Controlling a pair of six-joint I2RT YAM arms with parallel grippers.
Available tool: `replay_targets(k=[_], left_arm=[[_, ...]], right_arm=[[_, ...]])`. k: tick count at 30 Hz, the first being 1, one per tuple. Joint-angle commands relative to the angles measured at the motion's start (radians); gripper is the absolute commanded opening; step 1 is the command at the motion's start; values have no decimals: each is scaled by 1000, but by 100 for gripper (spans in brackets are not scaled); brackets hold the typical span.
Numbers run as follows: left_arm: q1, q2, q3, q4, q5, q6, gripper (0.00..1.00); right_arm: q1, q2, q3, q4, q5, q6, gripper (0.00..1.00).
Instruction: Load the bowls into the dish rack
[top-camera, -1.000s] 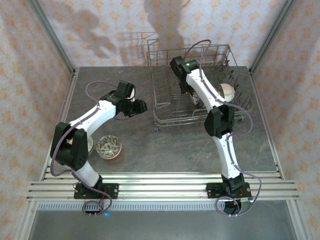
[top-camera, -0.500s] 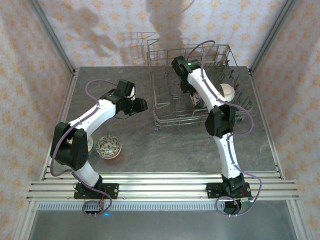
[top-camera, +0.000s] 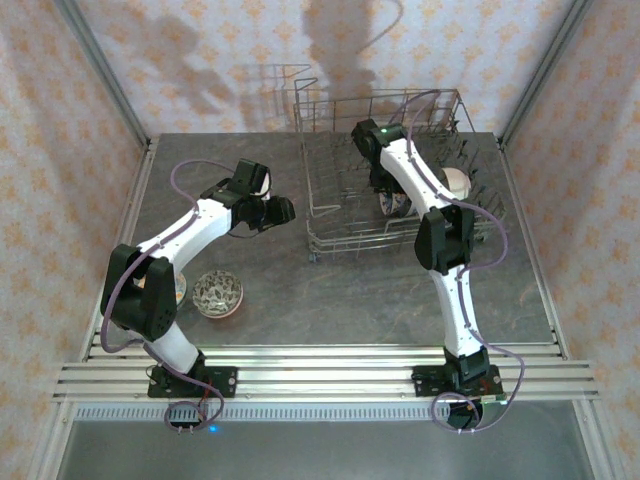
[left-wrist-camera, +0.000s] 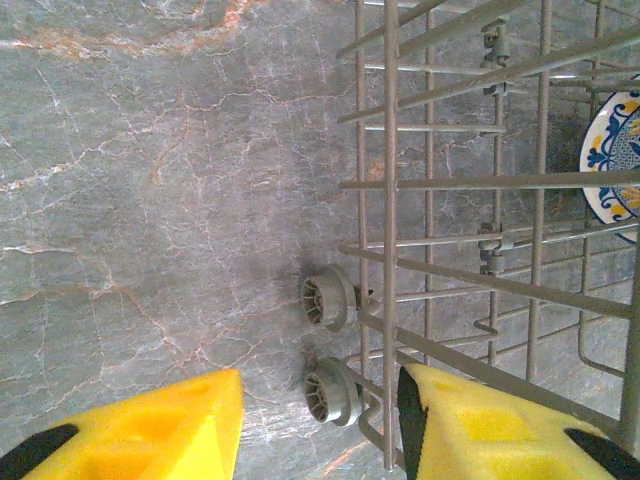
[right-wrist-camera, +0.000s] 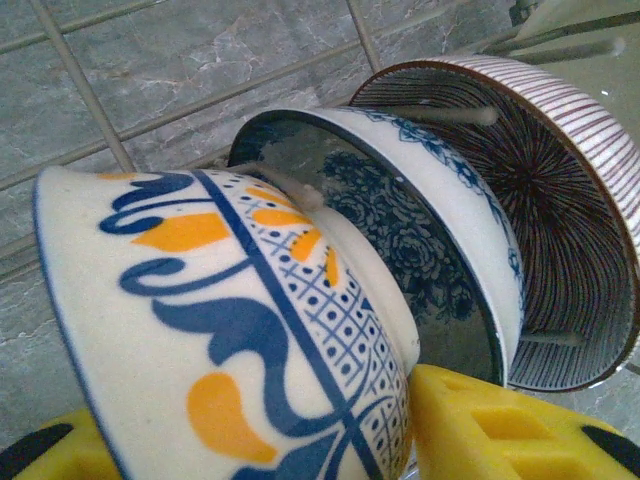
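My right gripper (right-wrist-camera: 240, 420) reaches down inside the dish rack (top-camera: 330, 215) and is part open around a cream bowl with blue and orange patterns (right-wrist-camera: 230, 300), its right pad (right-wrist-camera: 480, 420) against the rim. That bowl leans on a blue floral bowl (right-wrist-camera: 440, 250), which stands against a striped bowl (right-wrist-camera: 570, 220) among the tines. From above, the patterned bowl (top-camera: 393, 205) peeks out beside the right gripper (top-camera: 384, 192). My left gripper (left-wrist-camera: 320, 385) is open and holds nothing. It hovers by the rack's left wall (left-wrist-camera: 450, 180), over two small wheels (left-wrist-camera: 328, 297).
A patterned bowl (top-camera: 217, 293) sits on the grey stone table (top-camera: 300, 290) at the near left, with another bowl (top-camera: 179, 288) half hidden under my left arm. A cream bowl (top-camera: 456, 183) stands at the rack's right side. Frame walls close in the table.
The right arm has shifted slightly to the right inside the rack, and the patterned bowl now shows beside it. The left arm has barely moved.
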Motion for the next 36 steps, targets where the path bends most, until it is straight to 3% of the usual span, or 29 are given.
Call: replay_targets(k=[1,14,26,31,36], left_arm=[[0,-11,-9,-6,2,14,46],[0,-80,15,-87,-70,12,47],[29,-165,76,-340,-245,-34,50],[37,-237,51,-498,-394,-113,51],[48,-383,-63,-596,-464,-196,52]], right_arm=[[2,-11,9,-15,-49,6,51],[2,-126,18,15,70,-90,85],[-1,-364,-155,158,49,-291,90],[-3,-492,-265,243,-95,-358,89],[-3,-594,-407,323,-184,-396,88]])
